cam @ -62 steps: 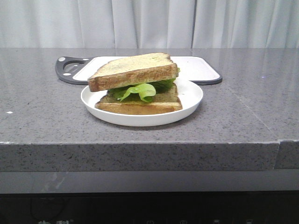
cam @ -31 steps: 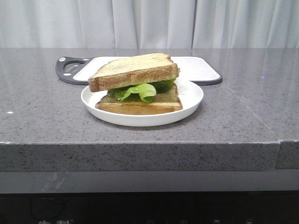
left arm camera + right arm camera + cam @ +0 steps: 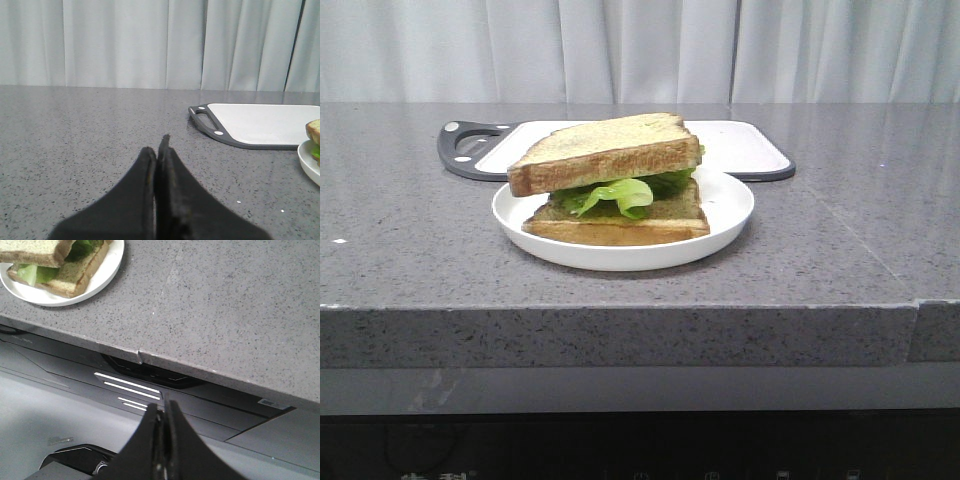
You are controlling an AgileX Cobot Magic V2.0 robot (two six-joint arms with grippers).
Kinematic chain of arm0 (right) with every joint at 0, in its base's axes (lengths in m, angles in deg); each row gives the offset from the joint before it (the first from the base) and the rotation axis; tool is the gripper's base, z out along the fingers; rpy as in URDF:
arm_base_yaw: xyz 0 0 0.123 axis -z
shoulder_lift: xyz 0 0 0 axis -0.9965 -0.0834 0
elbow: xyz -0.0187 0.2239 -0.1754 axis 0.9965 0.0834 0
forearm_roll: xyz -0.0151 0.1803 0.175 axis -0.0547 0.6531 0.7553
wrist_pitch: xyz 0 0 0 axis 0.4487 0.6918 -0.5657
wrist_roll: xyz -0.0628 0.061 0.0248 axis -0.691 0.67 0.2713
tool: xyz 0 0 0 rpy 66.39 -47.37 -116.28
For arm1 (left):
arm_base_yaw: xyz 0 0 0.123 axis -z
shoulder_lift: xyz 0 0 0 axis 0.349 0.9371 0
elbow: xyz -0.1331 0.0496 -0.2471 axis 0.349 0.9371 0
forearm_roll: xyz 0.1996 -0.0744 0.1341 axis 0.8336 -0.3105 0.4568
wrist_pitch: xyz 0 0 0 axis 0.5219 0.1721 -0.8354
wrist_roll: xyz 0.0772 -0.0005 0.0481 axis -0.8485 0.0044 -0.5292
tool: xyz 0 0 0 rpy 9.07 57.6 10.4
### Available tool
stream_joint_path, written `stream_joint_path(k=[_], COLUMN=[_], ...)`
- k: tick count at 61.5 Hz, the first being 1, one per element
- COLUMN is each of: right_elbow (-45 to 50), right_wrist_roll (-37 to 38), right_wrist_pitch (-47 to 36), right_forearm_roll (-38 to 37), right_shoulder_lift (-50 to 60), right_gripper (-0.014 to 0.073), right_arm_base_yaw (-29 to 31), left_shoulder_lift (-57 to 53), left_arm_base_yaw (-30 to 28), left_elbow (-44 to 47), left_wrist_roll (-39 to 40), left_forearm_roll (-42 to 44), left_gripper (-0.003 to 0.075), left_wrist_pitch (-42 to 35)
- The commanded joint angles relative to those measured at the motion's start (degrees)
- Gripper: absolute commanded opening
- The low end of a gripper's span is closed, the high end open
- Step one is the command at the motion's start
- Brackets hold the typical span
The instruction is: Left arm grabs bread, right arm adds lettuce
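Note:
The bread [image 3: 605, 150], a slice with a dark-brown crust, lies tilted on top of the lettuce [image 3: 620, 193]. The lettuce rests on a second slice with a lighter edge [image 3: 620, 228] on the white plate [image 3: 725, 215]. Neither gripper shows in the front view. My left gripper [image 3: 159, 145] is shut and empty, low over the counter to the left of the plate [image 3: 307, 165]. My right gripper [image 3: 161, 407] is shut and empty, in front of and above the counter's front edge. The plate [image 3: 107, 267], bread [image 3: 30, 255] and lettuce [image 3: 42, 274] show in the right wrist view.
A white cutting board with a dark grey rim and handle [image 3: 740, 145] lies just behind the plate; it also shows in the left wrist view [image 3: 260, 122]. The grey speckled counter [image 3: 840, 250] has a front edge with a seam [image 3: 140, 357]. Curtains hang behind.

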Motion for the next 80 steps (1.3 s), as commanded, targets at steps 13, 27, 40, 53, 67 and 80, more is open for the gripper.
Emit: stream_joint_path(k=[13, 27, 40, 53, 67, 80], right_elbow=[-1.29, -1.29, -1.29, -1.29, -1.29, -1.29], right_wrist_roll=[-0.28, -0.28, -0.28, -0.28, -0.28, -0.54], right_wrist_pitch=[-3.04, -3.04, -3.04, -3.04, -3.04, -3.05], right_forearm_roll=[-0.47, -0.47, -0.47, -0.47, -0.47, -0.73], right_shoulder_lift=[-0.19, -0.19, -0.19, -0.19, -0.19, -0.19], right_gripper=[-0.0117, -0.0117, -0.0117, -0.0117, -0.0117, -0.0117], right_arm_base_yaw=[0.05, 0.05, 0.05, 0.05, 0.05, 0.05], left_shoulder_lift=[-0.93, -0.93, -0.93, -0.93, -0.93, -0.93], left_arm_base_yaw=[-0.16, -0.16, -0.16, -0.16, -0.16, -0.16], left_elbow=[0.2, 0.2, 0.2, 0.2, 0.2, 0.2], left_wrist_roll=[1.01, 2.74, 2.64, 2.64, 2.64, 2.64], left_forearm_roll=[0.7, 2.09, 1.26, 1.26, 1.26, 1.26], left_gripper=[-0.002, -0.002, -0.002, -0.002, -0.002, -0.002], left_wrist_pitch=[-4.83, -4.83, -5.04, -5.04, -5.04, -5.04])
